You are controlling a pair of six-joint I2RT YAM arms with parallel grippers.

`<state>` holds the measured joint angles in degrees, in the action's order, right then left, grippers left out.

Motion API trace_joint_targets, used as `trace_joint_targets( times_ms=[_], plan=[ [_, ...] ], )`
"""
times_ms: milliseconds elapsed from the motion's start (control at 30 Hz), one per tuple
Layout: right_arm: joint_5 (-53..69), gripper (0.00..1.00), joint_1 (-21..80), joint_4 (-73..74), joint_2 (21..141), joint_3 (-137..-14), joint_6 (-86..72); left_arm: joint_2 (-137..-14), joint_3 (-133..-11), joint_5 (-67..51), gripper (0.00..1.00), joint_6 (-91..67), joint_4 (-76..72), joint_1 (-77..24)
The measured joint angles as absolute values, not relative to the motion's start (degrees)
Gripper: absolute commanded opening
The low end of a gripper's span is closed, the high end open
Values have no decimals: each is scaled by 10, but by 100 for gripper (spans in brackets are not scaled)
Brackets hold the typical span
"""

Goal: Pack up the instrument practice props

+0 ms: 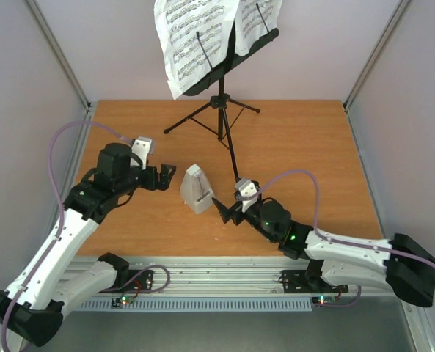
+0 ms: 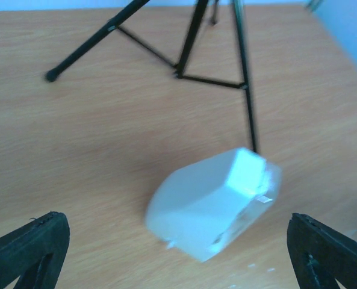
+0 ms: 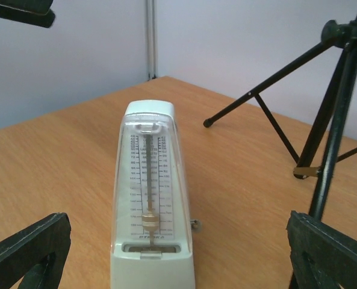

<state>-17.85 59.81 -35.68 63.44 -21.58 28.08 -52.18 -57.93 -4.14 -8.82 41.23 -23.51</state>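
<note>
My right tool (image 1: 223, 208) is hanging released, jaws wide. The metronome (image 1: 196, 189) is standing upright on the counter (image 1: 312, 147) straight ahead of it, centred between the fingers, clear front facing the tool, long axis vertical. My left tool (image 1: 167, 178), also released, is hovering well above the counter, off to the metronome's left. Right is looking better lined up for the grab.

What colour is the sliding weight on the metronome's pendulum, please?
Brass-gold; the weight shows best in the right wrist view.
</note>
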Motion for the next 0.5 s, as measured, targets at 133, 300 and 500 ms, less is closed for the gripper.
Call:
trace_joint_targets(
  times_ms=[133, 300, 500],
  plan=[
    [-186, 99, 598, -246, 542, -221, 268, -528, -568, -123, 99, -138, 336, -246],
    [-223, 99, 589, -152, 502, -233, 264, -593, -554, -175, 99, -139, 250, -310],
    [-234, 98, 526, -109, 495, -238, 238, -694, -568, -166, 99, -79, 216, -351]
  ],
)
